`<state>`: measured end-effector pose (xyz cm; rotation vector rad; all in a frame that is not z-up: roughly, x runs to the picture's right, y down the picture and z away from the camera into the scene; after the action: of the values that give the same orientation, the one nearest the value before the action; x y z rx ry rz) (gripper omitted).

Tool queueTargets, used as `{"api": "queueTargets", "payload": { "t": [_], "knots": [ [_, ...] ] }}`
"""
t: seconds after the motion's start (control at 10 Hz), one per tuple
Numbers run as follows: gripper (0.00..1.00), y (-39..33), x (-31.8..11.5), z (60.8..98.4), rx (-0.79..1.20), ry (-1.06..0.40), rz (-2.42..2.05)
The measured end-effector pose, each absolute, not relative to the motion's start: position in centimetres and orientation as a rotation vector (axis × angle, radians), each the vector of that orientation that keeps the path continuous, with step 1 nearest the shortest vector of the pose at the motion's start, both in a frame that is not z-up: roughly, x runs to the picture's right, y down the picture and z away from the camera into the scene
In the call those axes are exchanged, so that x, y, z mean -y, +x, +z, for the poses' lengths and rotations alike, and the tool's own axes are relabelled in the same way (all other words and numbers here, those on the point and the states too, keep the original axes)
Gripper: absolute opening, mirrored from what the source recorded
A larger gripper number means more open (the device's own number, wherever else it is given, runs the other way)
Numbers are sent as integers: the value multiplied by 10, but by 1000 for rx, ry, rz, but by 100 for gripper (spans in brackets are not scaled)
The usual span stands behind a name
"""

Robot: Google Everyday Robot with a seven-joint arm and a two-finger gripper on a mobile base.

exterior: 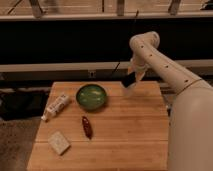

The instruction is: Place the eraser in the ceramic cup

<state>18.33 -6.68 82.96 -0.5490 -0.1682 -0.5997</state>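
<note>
A pale rectangular eraser lies on the wooden table at the front left. My gripper hangs dark at the end of the white arm, over the table's back edge, right of the green bowl and far from the eraser. A small pale patch shows just under the gripper; I cannot tell what it is. No whitish ceramic cup is plainly in view.
A white tube lies at the left of the table. A dark red oblong thing lies in front of the bowl. A dark rail and a wall run behind the table. My arm's white body fills the right edge.
</note>
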Motion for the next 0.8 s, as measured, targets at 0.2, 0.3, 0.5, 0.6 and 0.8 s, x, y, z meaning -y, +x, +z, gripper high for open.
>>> {"api": "queueTargets", "payload": {
  "t": [0.2, 0.3, 0.5, 0.6, 0.8],
  "knots": [
    [0, 182, 70, 834, 164, -554, -599],
    [0, 184, 69, 837, 160, -557, -596],
    [8, 185, 65, 844, 154, -569, -597],
    [20, 187, 57, 852, 151, -577, -597],
    [38, 195, 45, 868, 151, -579, -585]
  ]
}}
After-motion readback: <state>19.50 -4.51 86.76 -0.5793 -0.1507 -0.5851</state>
